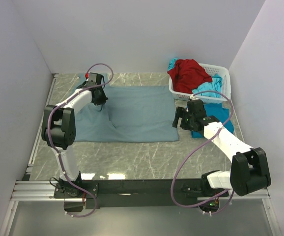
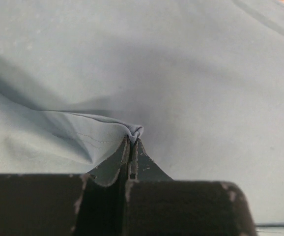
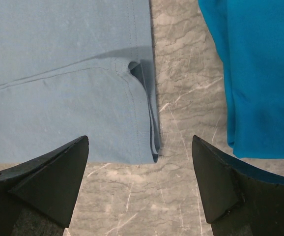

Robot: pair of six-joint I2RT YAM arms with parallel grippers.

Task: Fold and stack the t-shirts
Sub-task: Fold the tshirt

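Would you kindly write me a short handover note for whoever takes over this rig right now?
Left gripper: shut on a pinched fold of the grey-blue shirt, at its far left part.
Right gripper: open, holding nothing, over that shirt's right edge.
Red shirt: in the white basket.
Turquoise cloth: lies in the basket.
Done: the grey-blue shirt is laid out mostly flat; nothing is stacked.
Left: fold it, then fold the red and turquoise ones and stack them all.
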